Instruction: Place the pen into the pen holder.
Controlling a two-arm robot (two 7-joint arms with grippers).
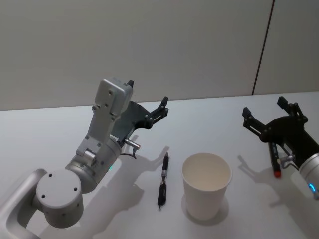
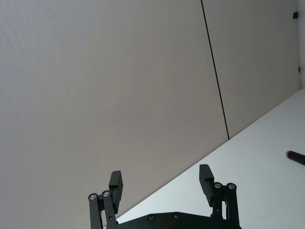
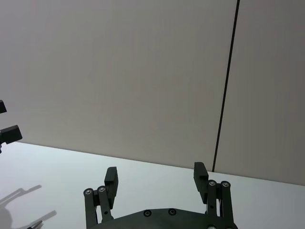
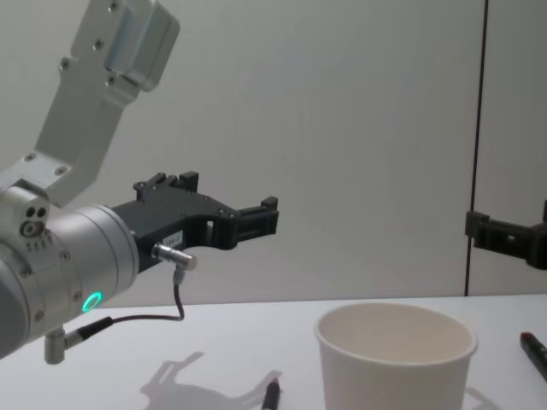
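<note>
— Head view first: how do the jaws stand?
— The left gripper (image 1: pixel 148 92) hangs above the white table (image 1: pixel 60 124), jaws spread wide and aimed at the back wall (image 1: pixel 149 40). The black pen (image 1: pixel 163 180) lies flat on the table, below those jaws and a little to their right, between them and the paper cup (image 1: pixel 205 199).
— And the cup?
— Upright, mouth open, just apart from the pen, with bare table all round it. The right gripper (image 1: pixel 263 105), also spread, is well to the cup's right. A red-tipped pen (image 1: pixel 274 160) lies on the table beneath its jaws.
— Left wrist view?
— Jaws apart, facing the wall. The table's back edge runs past the fingertips, and the red tip sits far off on the tabletop at the view's edge.
— Right wrist view?
— Jaws apart again, with the wall's dark seam (image 3: pixel 228 95) ahead of them and the table's back edge below it. A thin dark shape low down is perhaps the black pen's end; I cannot be sure.
— Chest view?
— The left jaws are level, well above the cup's rim. Open air lies between them and the right gripper at the edge, and the cup stands under that gap. The black pen's end lies below the left jaws, beside the cup.
</note>
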